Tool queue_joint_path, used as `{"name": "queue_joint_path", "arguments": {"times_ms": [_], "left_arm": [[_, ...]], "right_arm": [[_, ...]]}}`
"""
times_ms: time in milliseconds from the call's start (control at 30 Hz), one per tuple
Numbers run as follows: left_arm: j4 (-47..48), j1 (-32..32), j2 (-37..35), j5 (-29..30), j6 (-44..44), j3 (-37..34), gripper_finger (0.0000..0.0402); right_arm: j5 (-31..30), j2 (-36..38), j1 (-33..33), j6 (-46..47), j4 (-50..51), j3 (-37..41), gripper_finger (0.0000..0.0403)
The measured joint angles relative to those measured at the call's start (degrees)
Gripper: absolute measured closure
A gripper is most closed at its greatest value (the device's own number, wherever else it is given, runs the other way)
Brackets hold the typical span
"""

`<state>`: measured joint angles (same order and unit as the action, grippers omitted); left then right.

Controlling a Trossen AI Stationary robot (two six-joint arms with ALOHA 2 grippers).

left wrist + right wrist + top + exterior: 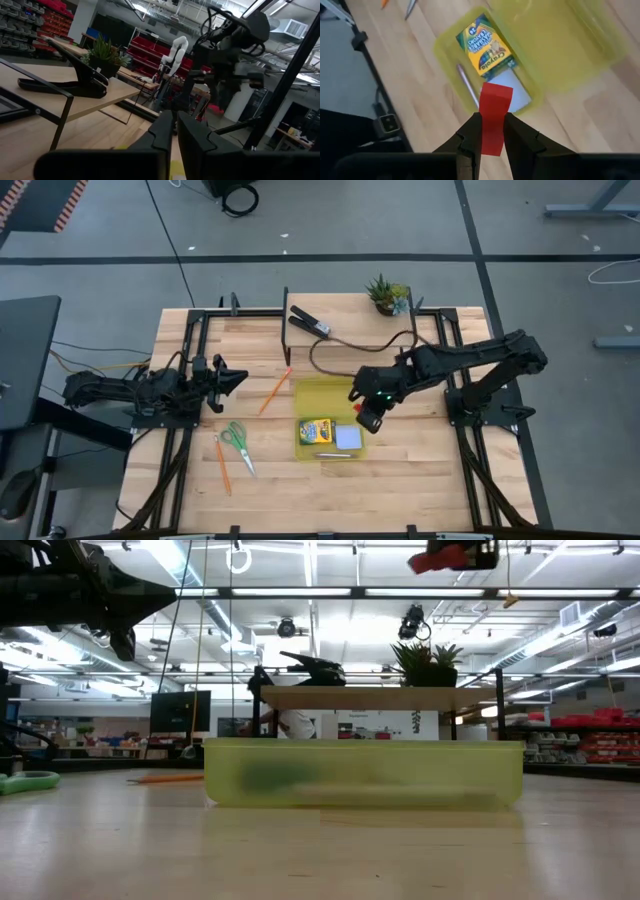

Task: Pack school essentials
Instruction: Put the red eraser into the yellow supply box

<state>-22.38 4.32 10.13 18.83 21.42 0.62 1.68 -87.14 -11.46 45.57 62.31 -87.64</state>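
The right end effector (493, 131) is clamped on the flat red rectangular eraser (494, 117) and hangs above the near end of the translucent yellow-green plastic bin (312, 392), so the step in hand looks to be dropping the eraser in. To do it well, I judge the arm should lower until the eraser is inside the bin walls and release over a bare patch of floor, since the yellow-green cardboard crayon box (488, 46), the pale blue notepad (511, 89) and the slim purple pen (467, 85) already fill that end; letting go from high up risks a bounce off the crayon box or over the rim. The eraser sticks forward out of the fingers, gripped at one end, its faces plain and matte. On the wooden surface (420, 470) outside the bin lie the green-handled scissors (238, 442) and two orange pencils, one (275, 389) just beside the bin and one (221, 464) next to the scissors. The left end effector (232, 377) waits at the left side, fingers drawn close together and holding nothing.
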Motion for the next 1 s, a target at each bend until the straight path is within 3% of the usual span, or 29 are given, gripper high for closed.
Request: {"name": "queue_joint_path", "arguments": {"times_ms": [267,500,800,1000], "left_arm": [[0.0,0.0,0.0,0.0,0.0,0.0,0.0370],[0.0,0.0,0.0,0.0,0.0,0.0,0.0363],[0.0,0.0,0.0,0.0,0.0,0.0,0.0373],[0.0,0.0,0.0,0.0,0.0,0.0,0.0365]], "right_arm": [[-0.1,-9.5,-1.9,-6.7,-7.0,0.0,0.0324],[-0.6,-17.2,-2.3,-16.0,-7.1,0.0,0.0324],[-3.9,-22.8,-1.8,-35.1,-7.5,0.0,0.0324],[-5.1,-25.1,-0.9,-40.2,-9.6,0.1,0.0324]]}}
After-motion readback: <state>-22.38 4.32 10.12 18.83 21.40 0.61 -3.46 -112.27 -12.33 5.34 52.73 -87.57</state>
